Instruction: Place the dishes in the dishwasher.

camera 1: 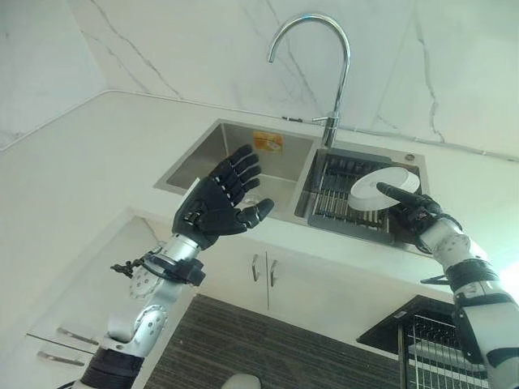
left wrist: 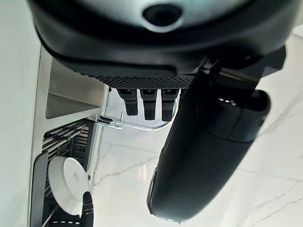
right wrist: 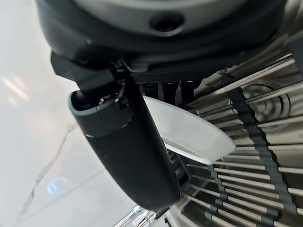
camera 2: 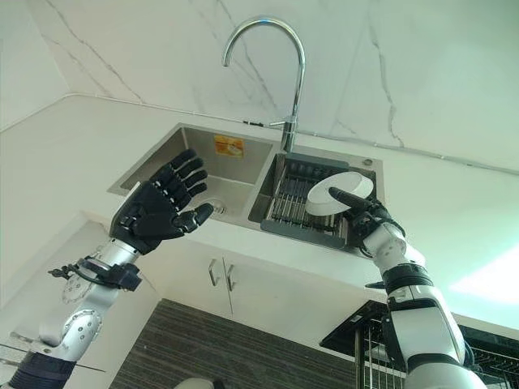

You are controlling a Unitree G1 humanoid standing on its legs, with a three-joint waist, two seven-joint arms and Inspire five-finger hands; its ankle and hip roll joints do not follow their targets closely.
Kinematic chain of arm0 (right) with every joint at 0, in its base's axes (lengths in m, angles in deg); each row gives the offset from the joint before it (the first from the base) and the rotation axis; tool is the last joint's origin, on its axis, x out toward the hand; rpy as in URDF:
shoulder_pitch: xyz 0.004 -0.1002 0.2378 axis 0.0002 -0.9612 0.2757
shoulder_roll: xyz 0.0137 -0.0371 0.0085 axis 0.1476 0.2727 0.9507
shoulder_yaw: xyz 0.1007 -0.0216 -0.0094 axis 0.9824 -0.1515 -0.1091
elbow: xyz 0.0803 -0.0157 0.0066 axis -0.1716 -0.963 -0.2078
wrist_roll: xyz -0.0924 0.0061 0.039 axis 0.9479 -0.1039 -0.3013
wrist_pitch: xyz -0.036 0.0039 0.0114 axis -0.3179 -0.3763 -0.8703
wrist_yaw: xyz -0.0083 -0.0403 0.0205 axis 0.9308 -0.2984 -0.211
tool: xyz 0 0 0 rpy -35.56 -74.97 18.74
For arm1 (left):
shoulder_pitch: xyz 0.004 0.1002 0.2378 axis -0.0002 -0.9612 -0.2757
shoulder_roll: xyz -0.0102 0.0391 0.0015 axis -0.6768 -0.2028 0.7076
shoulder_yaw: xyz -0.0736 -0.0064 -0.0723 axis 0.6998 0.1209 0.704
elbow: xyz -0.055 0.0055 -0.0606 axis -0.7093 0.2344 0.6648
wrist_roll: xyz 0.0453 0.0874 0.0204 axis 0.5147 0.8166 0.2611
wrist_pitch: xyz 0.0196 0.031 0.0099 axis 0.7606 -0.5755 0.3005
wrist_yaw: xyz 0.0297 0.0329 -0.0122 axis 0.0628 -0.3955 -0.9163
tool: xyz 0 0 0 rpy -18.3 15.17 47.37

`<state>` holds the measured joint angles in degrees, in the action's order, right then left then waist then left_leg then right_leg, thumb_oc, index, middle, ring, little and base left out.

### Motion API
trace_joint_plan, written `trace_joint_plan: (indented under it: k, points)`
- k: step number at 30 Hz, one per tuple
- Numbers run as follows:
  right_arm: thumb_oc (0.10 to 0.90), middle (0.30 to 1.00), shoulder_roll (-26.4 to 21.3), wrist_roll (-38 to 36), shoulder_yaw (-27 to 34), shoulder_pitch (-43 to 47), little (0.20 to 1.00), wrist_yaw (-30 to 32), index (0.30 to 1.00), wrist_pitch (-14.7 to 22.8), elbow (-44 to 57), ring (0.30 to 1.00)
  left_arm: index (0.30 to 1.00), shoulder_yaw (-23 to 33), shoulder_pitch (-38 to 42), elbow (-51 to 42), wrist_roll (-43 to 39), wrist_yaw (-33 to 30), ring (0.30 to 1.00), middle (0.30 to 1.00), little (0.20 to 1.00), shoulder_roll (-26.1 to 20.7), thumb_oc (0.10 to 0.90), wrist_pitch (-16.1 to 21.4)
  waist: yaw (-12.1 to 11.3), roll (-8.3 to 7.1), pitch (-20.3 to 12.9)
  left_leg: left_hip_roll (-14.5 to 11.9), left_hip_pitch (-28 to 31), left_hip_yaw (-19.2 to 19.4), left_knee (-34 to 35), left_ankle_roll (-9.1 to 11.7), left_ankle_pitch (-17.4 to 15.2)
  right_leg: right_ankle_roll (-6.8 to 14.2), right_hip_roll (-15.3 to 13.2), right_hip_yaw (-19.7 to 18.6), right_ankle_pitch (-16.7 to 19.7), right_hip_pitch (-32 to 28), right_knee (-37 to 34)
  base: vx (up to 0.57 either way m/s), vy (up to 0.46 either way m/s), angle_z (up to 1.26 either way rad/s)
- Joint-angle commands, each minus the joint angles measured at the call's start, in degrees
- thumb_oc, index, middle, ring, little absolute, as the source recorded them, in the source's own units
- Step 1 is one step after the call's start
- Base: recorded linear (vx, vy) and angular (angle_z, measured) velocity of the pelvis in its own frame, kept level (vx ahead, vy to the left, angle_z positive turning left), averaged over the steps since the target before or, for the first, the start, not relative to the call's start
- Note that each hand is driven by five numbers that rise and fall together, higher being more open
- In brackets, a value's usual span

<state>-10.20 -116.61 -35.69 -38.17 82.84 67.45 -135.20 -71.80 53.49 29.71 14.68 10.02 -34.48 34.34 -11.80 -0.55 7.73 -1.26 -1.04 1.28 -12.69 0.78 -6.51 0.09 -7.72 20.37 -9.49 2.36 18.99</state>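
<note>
Right hand closing on a white bowl over the sink's drying rack

The right hand (camera 1: 413,212) is closing thumb and fingers on the white bowl's (camera 1: 381,188) rim above the dish rack (camera 1: 340,198). The left hand (camera 1: 217,203) hovers over the sink basin (camera 1: 276,174), fingers spread, holding nothing. The bowl looks stiff, glossy, slippery and breakable; a rim grip suits it.

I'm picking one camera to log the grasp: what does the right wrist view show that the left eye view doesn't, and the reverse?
The right wrist view alone shows, close up, the right hand closing on the white dish's rim. The left eye view alone shows the open left hand, the whole faucet and the cabinet doors. Both show the dish over the sink rack.
</note>
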Motion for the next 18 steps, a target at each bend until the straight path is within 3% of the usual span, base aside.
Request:
trace_joint_plan:
  k: [1,9,18]
  points:
    - [0.400,0.300,-0.42,1.70,-0.56,8.52,0.300,-2.09,0.300,6.09,-1.11,0.300,0.900,0.21,2.27,-4.79,-1.42,0.88,0.900,0.900,0.900,-0.92,0.800,3.72,-1.84,-0.96,-4.14,-1.00,0.34,1.12,-4.50,1.55,-7.51,4.38,-1.32,-1.56,-3.20,-3.38,-1.80,0.04,0.008,0.01]
    - [0.400,0.300,0.04,4.24,0.44,6.82,0.300,-0.11,0.300,7.47,-3.43,0.300,0.900,0.25,0.24,-5.25,-1.91,0.68,0.900,0.900,0.900,-0.76,0.800,3.39,-3.04,-0.43,-3.79,-1.43,-0.19,0.73,-4.50,1.83,-7.25,4.36,-1.71,-0.41,-3.38,-3.30,-1.80,0.00,0.009,0.04]
    - [0.400,0.300,1.87,4.36,1.12,5.55,0.300,4.64,0.300,14.82,0.55,0.300,0.900,-0.51,0.16,-5.56,-1.73,0.64,0.900,0.900,0.900,-0.62,0.800,3.77,-3.12,-0.09,-3.62,-1.36,-0.35,0.33,-4.50,1.83,-7.47,4.60,-2.17,0.22,-3.23,-3.19,-1.80,-0.03,0.008,0.06]
